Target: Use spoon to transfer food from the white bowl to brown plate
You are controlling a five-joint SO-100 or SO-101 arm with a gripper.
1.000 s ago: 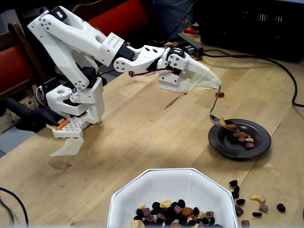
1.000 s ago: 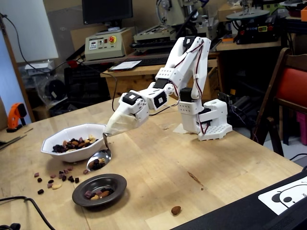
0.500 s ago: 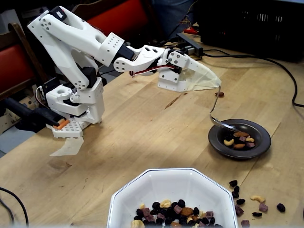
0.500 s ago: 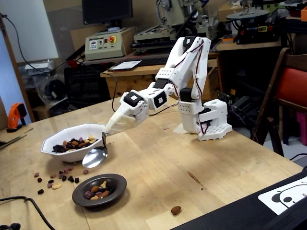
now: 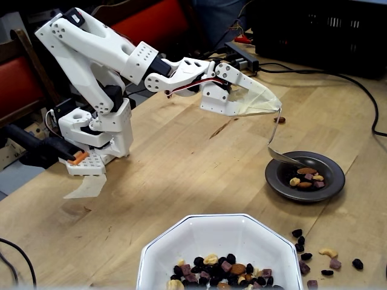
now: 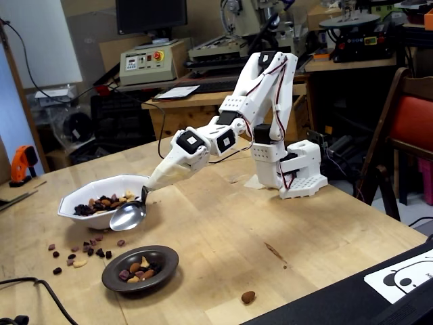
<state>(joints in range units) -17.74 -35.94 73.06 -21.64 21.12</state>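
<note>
My gripper is shut on the thin handle of the silver spoon. The spoon's oval bowl is empty and tipped on its side. In a fixed view it hangs at the brown plate's rim. Tan, brown and purple food lies in the plate. More food sits in the white octagonal bowl.
Spilled food pieces lie on the wooden table beside the bowl. A lone almond lies apart. The arm's base stands at the table's edge. Cables run along the back.
The spoon rolled over and dropped its load into the brown plate. It now hangs empty and is still at the plate's rim.
</note>
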